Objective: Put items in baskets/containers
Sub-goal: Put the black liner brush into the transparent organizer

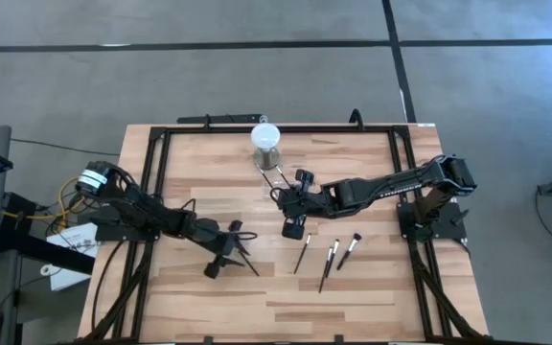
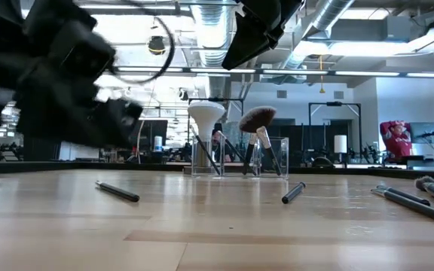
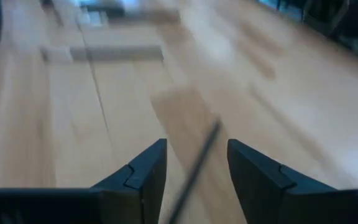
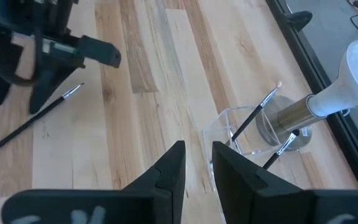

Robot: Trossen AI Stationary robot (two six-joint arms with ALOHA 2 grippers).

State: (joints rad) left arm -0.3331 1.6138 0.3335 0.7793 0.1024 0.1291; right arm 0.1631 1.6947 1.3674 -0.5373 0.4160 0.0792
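My left gripper (image 1: pixel 226 247) (image 3: pixel 197 144) hangs open low over the table's left middle. One slim dark brush (image 3: pixel 205 148) (image 1: pixel 248 259) lies flat on the wood between its fingers, which do not visibly touch it. My right gripper (image 1: pixel 292 213) (image 4: pixel 197 146) hovers just near of the clear plastic container (image 4: pixel 229 132) (image 1: pixel 274 180) (image 2: pixel 239 154). Its fingers stand a narrow gap apart with nothing between them. Several brushes (image 4: pixel 253 118) lean inside the container, one with a wide fluffy head (image 2: pixel 258 118). Four more brushes (image 1: pixel 302 252) (image 1: pixel 332 259) (image 1: pixel 350 247) lie on the table.
A grey cylinder with a white round top (image 1: pixel 265 137) (image 4: pixel 328 99) stands right behind the container at the far edge. A black frame (image 1: pixel 156 163) runs around the tabletop. Bare wood (image 1: pixel 286 307) stretches along the near side.
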